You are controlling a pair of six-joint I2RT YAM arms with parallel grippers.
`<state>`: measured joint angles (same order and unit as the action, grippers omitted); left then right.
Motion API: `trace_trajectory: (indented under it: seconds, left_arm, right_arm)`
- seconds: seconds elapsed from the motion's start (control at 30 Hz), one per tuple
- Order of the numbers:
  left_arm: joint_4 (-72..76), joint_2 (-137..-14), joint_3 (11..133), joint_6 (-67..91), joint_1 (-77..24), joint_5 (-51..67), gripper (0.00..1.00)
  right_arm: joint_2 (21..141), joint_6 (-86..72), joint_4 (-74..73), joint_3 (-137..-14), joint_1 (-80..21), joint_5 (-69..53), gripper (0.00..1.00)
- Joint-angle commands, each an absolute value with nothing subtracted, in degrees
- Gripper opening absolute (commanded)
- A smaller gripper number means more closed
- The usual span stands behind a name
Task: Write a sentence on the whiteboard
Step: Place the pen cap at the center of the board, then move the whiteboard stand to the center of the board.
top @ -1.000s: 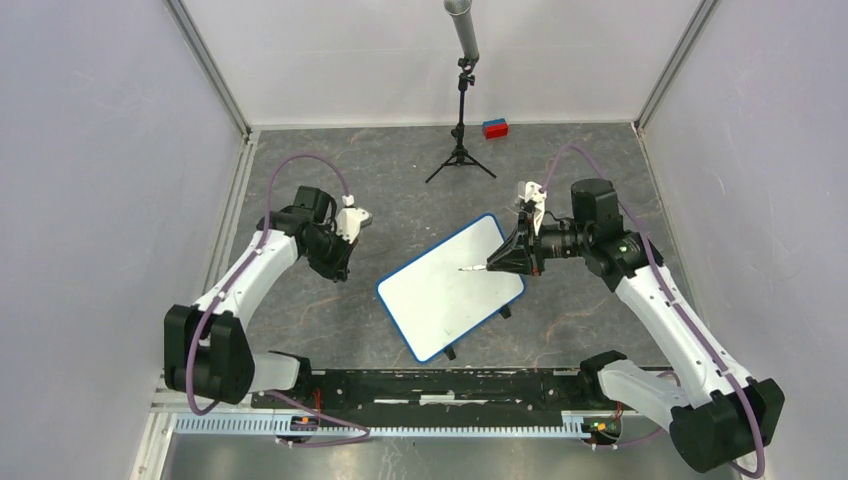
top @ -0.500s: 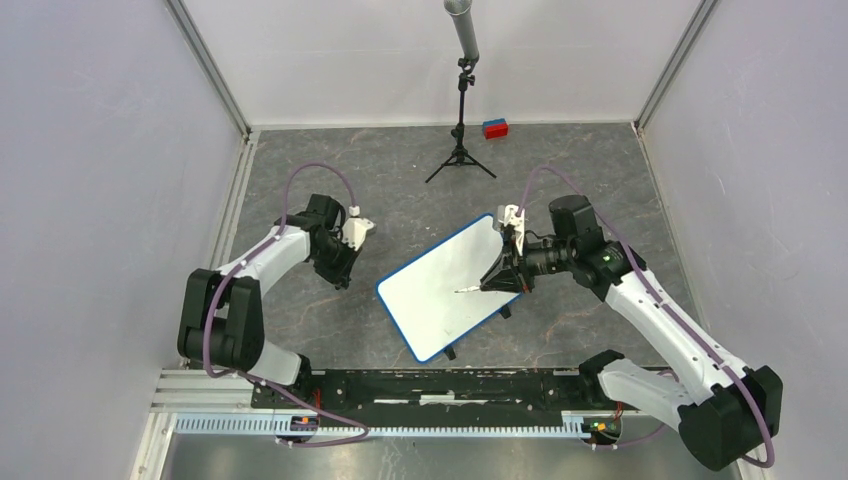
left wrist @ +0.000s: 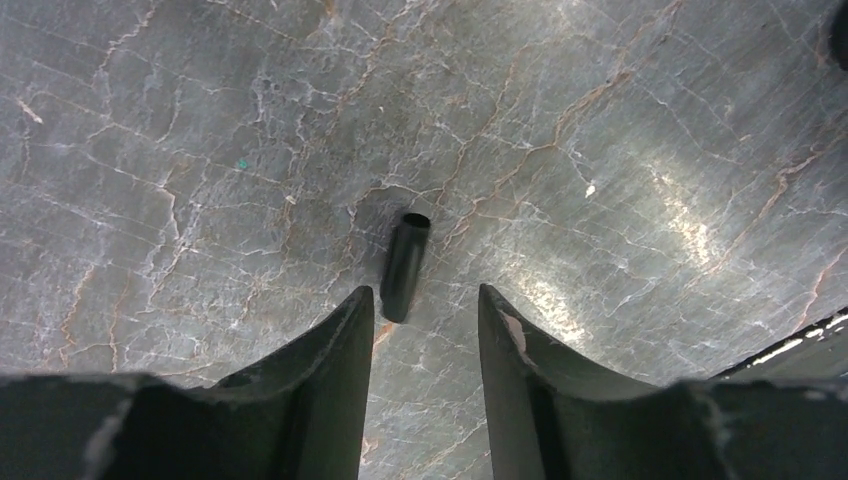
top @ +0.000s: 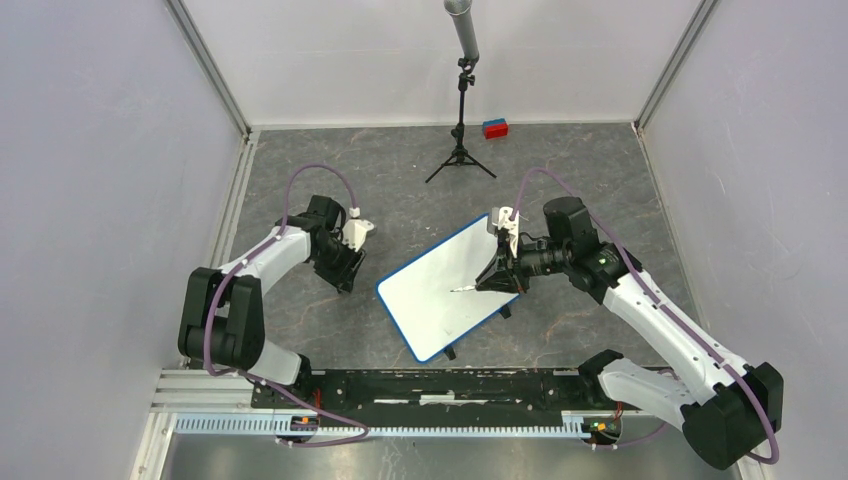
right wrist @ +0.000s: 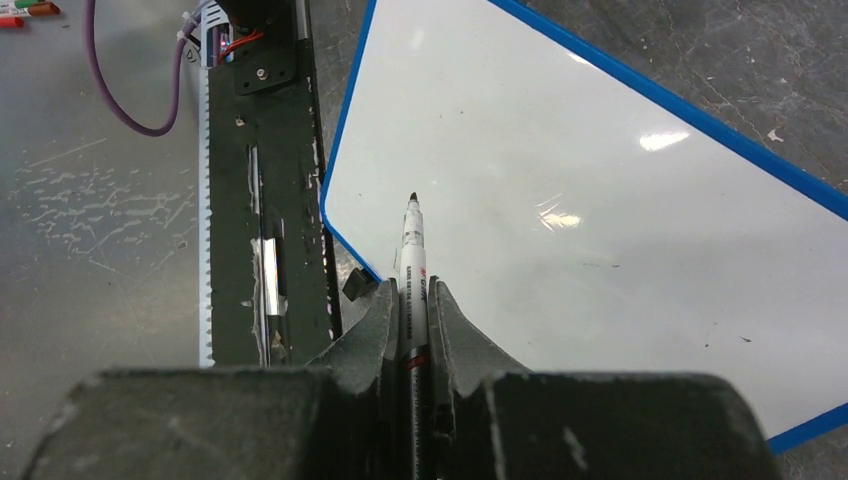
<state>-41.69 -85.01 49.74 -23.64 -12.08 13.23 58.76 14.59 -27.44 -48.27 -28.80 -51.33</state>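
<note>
- Top external: whiteboard point(top: 440, 300) lies tilted on the grey table point(top: 330, 180), under and ahead of the right gripper point(top: 497, 276) fingers and well off to the side of the left gripper point(top: 345, 272).
- Right wrist: right fingers point(right wrist: 375, 320) pinched narrow on a marker point(right wrist: 413, 250), barrel clamped between both pads.
- Marker is uncapped. Its dark tip sticks out past the fingertips, over the middle of the white board face, well inside the blue rim. Cannot tell if the tip touches.
- Board face fills the area ahead and to the side of the fingers, with glare spots on it.
- Black rail point(right wrist: 265, 200) runs alongside, beyond that blue rim.
- Left wrist: left fingers point(left wrist: 345, 330) moderately apart, pointing down at the table, gripping nothing.
- Black cap point(left wrist: 405, 265) lies on the table, its near end just between the fingertips, the rest reaching ahead.
- Far beyond both grippers: tripod point(top: 460, 150) and a red-blue block point(top: 495, 128).
</note>
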Motion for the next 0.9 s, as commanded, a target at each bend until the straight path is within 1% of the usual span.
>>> trace_trajectory:
  seconds: [0.0, 0.17, 0.23, 0.33, 0.43, 0.47, 0.53, 0.6, 0.67, 0.8, 0.87]
  left_arm:
    - [-43.4, -82.6, 51.7, -23.3, -12.2, 15.6, 0.52]
    - [-48.6, -78.4, 57.6, -22.2, -11.8, 21.0, 0.61]
    - [-48.9, -75.0, 59.8, -20.8, -11.2, 24.6, 0.63]
    - [-47.8, -69.8, 63.3, -18.2, -9.9, 30.2, 0.71]
    - [-48.8, -67.3, 68.9, -17.3, -9.9, 35.1, 0.71]
    - [-49.9, -66.7, 70.7, -18.5, -10.1, 37.9, 0.71]
    - [-51.2, -65.5, 73.3, -21.2, -12.1, 38.8, 0.70]
    - [-53.9, -64.8, 75.1, -25.5, -16.2, 37.9, 0.70]
    - [-56.9, -64.9, 76.2, -29.7, -23.1, 35.4, 0.69]
    - [-60.2, -66.7, 75.2, -36.5, -43.1, 26.6, 0.67]
    - [-61.5, -69.5, 75.0, -39.0, -49.3, 25.9, 0.64]
  right_arm:
    - [58.5, 14.2, -25.6, -48.8, -29.1, -50.4, 0.00]
    - [58.5, 14.4, -25.8, -49.4, -29.2, -50.1, 0.00]
    - [58.3, 14.1, -25.6, -49.5, -29.2, -50.2, 0.00]
    - [58.2, 12.7, -24.9, -49.6, -29.2, -50.3, 0.00]
    - [57.8, 10.5, -23.4, -50.2, -28.4, -49.3, 0.00]
    - [57.9, 9.3, -22.7, -50.6, -27.3, -49.2, 0.00]
    - [58.3, 7.2, -21.6, -51.6, -24.4, -49.5, 0.00]
    - [58.8, 6.3, -21.4, -52.7, -21.8, -48.7, 0.00]
    - [59.1, 5.4, -20.9, -53.4, -19.5, -47.1, 0.00]
    - [60.2, 2.8, -19.6, -54.2, -14.9, -46.8, 0.00]
    - [60.7, 1.6, -18.9, -54.6, -12.5, -47.2, 0.00]
